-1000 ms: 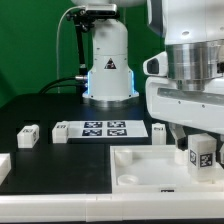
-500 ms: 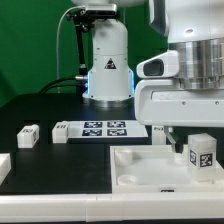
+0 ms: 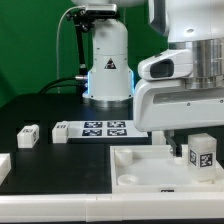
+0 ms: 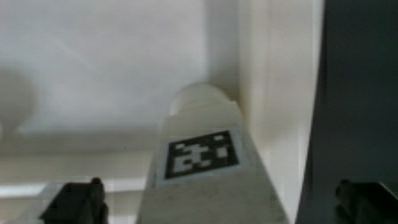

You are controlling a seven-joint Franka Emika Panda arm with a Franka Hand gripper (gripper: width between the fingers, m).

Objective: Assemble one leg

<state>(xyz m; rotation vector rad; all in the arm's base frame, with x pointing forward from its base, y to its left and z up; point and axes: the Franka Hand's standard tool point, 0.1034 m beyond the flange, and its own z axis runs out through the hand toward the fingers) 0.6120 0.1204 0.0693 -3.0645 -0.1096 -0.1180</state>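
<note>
At the exterior view's left, a small white plastic block with a square marker [image 3: 27, 134] lies on the black worktop [image 3: 40, 160]. Further right sits the marker board [image 3: 98, 129], then the large white square tray-like part [image 3: 150, 170]. Over its right end, the claw [image 4: 221, 201] is open around the leg [image 3: 202, 153], a white marker-faced block, standing upright between the fingers [image 4: 75, 200].
</note>
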